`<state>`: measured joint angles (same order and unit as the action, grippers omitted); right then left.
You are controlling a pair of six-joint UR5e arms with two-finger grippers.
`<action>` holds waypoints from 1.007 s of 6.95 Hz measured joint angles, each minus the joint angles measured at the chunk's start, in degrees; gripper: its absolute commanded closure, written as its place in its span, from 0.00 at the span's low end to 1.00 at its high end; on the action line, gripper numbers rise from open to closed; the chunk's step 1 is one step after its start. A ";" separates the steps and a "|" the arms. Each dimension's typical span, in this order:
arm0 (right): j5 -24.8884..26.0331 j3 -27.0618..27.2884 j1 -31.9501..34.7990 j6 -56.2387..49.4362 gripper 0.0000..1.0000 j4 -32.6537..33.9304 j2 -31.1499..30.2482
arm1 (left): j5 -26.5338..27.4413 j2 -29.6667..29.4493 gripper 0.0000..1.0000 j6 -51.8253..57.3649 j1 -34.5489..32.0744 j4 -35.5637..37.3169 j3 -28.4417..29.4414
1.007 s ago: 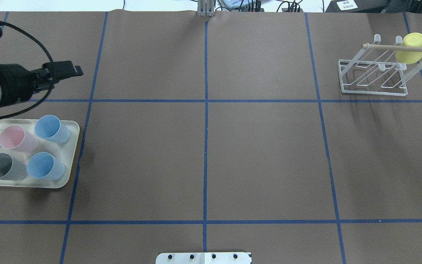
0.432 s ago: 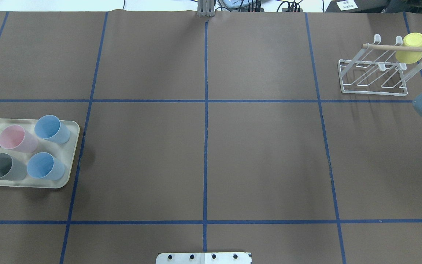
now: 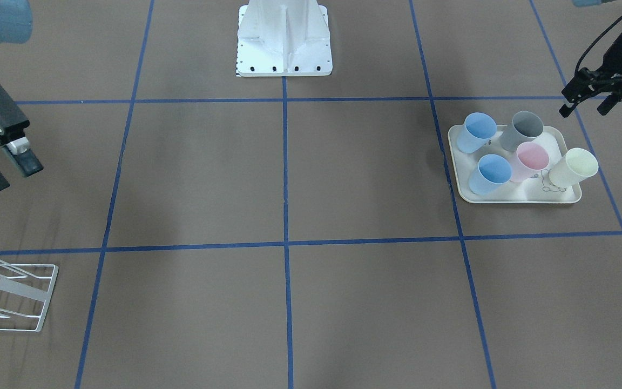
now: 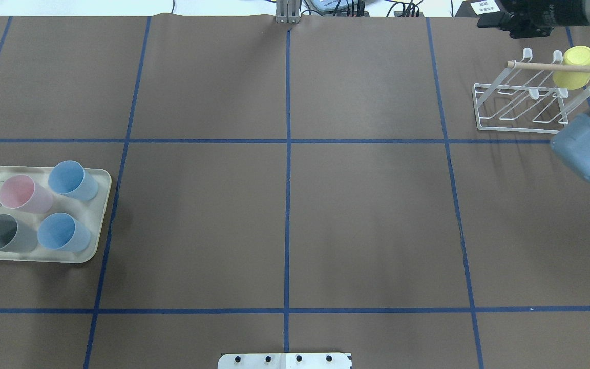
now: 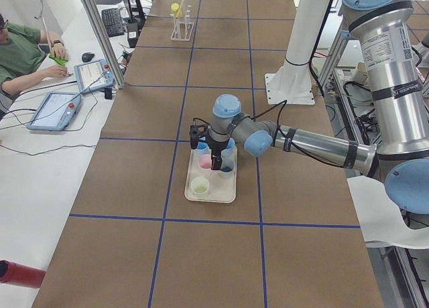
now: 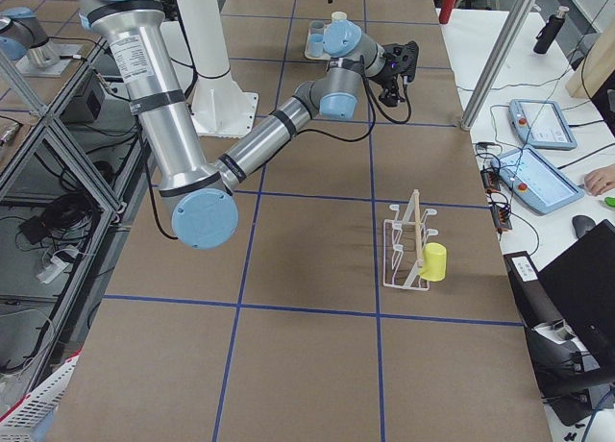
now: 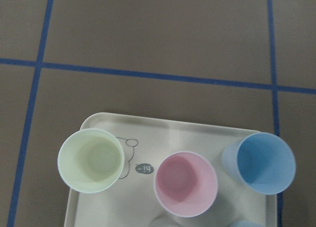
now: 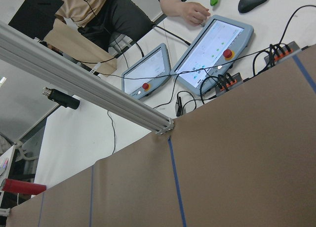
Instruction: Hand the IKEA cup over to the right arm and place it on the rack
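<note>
Several IKEA cups stand on a cream tray (image 4: 98, 177) at the table's left: two blue (image 4: 72, 179), a pink one (image 4: 21, 193), a grey one (image 4: 4, 233) and a pale green one (image 7: 90, 160). My left gripper (image 3: 582, 112) hovers open and empty above the tray's robot-side edge, and its wrist view looks down on the green, pink (image 7: 185, 184) and blue (image 7: 259, 163) cups. The white wire rack (image 4: 523, 110) holds a yellow cup (image 4: 574, 66) on a prong. My right gripper (image 3: 13, 178) is open, empty and raised near the rack.
The right arm's grey-blue elbow (image 4: 584, 148) hangs over the table just on the robot's side of the rack. Touch pendants (image 8: 215, 49) and a person's hand (image 8: 190, 12) are past the far table edge. The robot's white base (image 3: 284, 38) stands at the middle.
The left arm has swung left out of the overhead view to above the tray. The right arm has come in at the right, its gripper now beyond the rack.
</note>
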<state>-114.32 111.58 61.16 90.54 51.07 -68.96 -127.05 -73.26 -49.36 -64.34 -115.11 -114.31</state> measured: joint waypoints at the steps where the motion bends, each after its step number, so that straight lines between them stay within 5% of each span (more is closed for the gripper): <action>1: -0.43 -0.44 -1.60 3.70 0.00 -1.50 1.13 | -1.23 -0.13 0.00 -2.57 1.35 -0.11 1.00; 4: -0.22 -2.44 -4.75 9.79 0.00 -8.99 1.91 | -1.61 -0.34 0.00 -9.52 8.00 -0.76 1.79; 7: 0.64 -2.69 -6.51 10.93 0.00 -9.74 3.14 | -1.56 -0.08 0.00 -9.44 8.84 -0.84 3.36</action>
<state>-113.67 108.89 54.65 101.47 41.33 -65.82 -128.60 -73.34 -58.80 -55.50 -115.95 -110.95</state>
